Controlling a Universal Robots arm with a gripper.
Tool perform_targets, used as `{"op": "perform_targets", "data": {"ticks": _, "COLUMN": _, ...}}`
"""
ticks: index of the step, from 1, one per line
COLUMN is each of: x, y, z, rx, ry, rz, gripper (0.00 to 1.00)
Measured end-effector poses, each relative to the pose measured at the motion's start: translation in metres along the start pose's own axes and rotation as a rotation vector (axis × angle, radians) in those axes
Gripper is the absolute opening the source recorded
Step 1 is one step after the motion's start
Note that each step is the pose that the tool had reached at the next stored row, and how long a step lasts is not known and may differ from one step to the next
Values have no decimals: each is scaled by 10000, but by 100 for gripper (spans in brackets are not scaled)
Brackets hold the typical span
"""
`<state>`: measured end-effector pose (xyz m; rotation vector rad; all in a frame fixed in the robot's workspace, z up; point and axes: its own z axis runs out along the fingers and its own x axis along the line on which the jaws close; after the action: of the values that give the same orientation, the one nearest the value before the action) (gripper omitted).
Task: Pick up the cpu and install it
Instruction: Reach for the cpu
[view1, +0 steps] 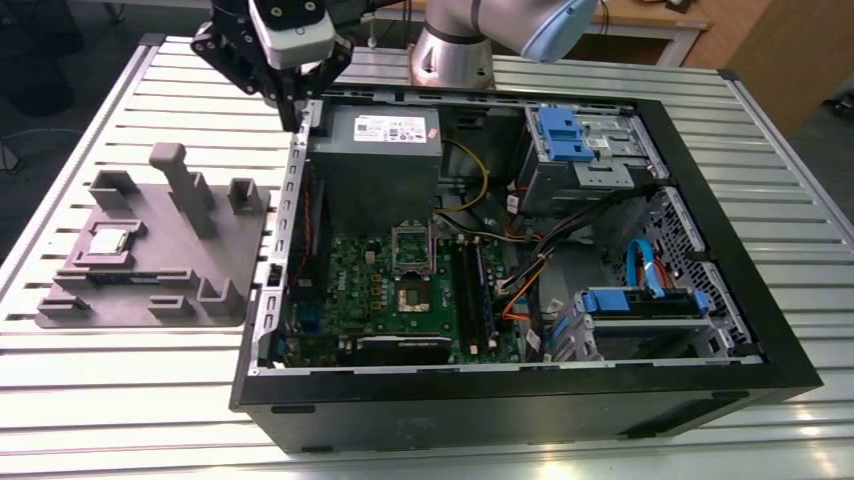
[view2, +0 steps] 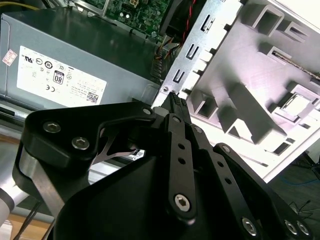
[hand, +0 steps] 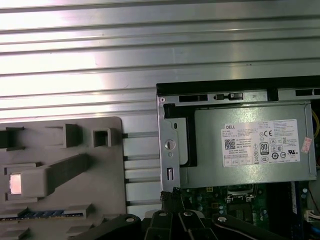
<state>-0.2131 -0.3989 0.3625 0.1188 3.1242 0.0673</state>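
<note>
The cpu is a small shiny square chip lying in a recess of the grey holder tray at the exterior view's left. It also shows as the cpu in the first wrist view and the cpu in the second. My gripper hangs shut and empty over the rear left corner of the open computer case, well behind the tray. Its black fingertips are pressed together above the case's metal edge. On the green motherboard the socket lies open.
A grey power-supply box with a white label fills the case's rear, beside my gripper. A blue-green memory stick lies in the tray in front of the cpu. Tall grey posts rise from the tray. Blue drive brackets and cables sit at the case's right.
</note>
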Motion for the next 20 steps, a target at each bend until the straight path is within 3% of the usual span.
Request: {"op": "perform_targets", "data": {"ticks": 20, "x": 37, "y": -4, "z": 20, "rx": 0, "ry": 5, "rz": 0, "gripper": 10}}
